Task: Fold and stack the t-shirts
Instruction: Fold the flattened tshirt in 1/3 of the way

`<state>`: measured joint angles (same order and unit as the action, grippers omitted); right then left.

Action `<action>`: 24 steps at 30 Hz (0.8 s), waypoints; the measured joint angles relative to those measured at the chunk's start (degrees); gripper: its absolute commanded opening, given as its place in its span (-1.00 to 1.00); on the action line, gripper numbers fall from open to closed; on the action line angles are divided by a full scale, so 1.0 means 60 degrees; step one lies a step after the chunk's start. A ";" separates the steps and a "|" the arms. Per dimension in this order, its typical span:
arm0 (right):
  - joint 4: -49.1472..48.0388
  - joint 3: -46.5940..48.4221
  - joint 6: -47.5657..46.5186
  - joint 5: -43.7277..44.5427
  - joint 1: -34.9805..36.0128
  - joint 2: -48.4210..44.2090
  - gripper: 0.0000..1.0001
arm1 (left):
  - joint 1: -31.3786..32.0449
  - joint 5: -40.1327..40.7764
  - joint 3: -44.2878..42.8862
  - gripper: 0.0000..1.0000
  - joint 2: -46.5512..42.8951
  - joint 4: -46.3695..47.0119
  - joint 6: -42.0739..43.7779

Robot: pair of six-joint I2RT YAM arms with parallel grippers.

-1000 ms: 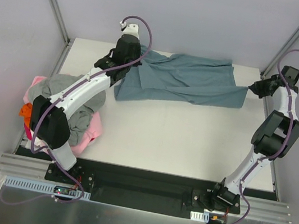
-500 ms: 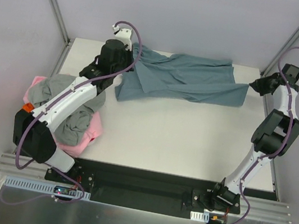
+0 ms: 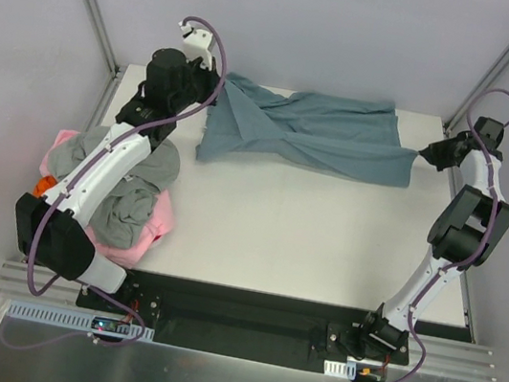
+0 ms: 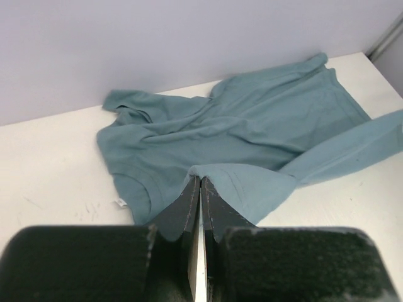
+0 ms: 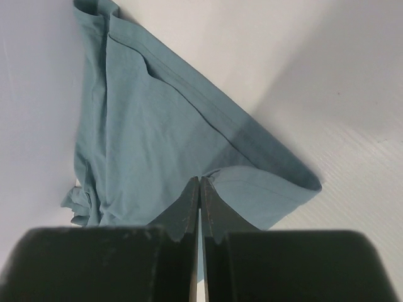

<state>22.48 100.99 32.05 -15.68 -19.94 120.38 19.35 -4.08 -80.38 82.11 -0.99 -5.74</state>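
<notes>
Slate-blue t-shirt (image 3: 312,132) stretched left-right along far edge | left gripper (image 4: 200,184), right gripper (image 5: 199,182) each clamped on an end | white table (image 3: 326,231), grey walls (image 3: 310,25)

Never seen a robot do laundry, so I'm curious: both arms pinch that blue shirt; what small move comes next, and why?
Probably pull the ends of the blue shirt slightly apart: left end effector and right end effector are each shut on an end, yet the cloth between them lies twisted and creased.
</notes>
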 measured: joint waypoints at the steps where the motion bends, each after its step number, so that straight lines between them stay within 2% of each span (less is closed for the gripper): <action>1: 0.0007 -0.0029 -0.0004 0.0000 -0.0004 0.0000 -0.99 | -0.0044 -0.0131 -0.0026 -1.00 0.0007 0.0058 0.0033; 9: -0.0004 -0.0069 -0.0047 0.0004 -0.0004 -0.0007 -0.99 | -0.0047 -0.0958 0.0419 -1.00 -0.0044 0.0149 0.0113; 24: 0.0011 -0.0310 -0.0390 0.0055 -0.0004 -0.0015 -0.99 | -0.0080 -0.1126 0.2586 -1.00 -0.0882 0.0186 -0.0011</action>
<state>22.55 99.13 29.71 -15.35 -19.97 120.29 18.87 -10.83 -64.86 76.82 0.12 -5.80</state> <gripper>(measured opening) 0.012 0.006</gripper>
